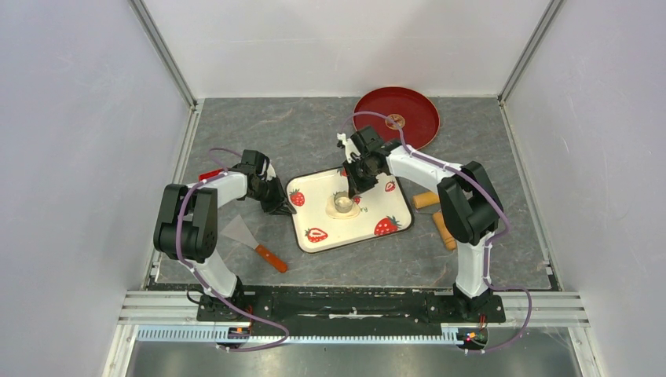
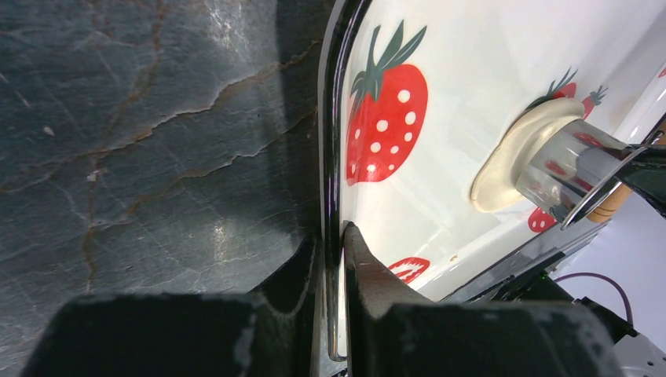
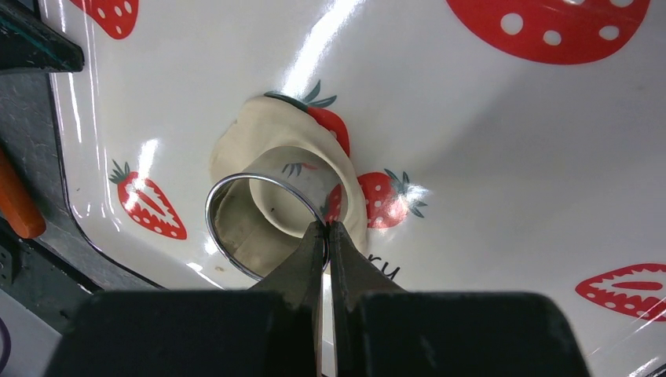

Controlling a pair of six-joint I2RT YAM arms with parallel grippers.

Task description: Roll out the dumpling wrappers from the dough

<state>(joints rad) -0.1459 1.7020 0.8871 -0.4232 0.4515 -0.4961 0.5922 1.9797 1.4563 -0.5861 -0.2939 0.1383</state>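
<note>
One tray (image 1: pixel 369 208), table centre. One dough (image 3: pixel 259 129) piece, pale and flattened, tray middle, directly under the right pincer (image 3: pixel 326 232), which pinches tight the rim of one ring cutter (image 3: pixel 236 182) standing on it. Left pincer (image 2: pixel 334 236) clamps the tray's left edge. Top view alone shows one red plate (image 1: pixel 408 106) at the table's far right; one scraper (image 1: pixel 251 242) lies near left.

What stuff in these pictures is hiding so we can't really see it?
- Top view: the middle of the wooden roller, hidden behind the right arm.
- Right wrist view: whether the ring cutter has cut through the dough; its wall hides the bottom edge.
- Top view: the picture on the red plate, too small, with a cable lying across it.
</note>
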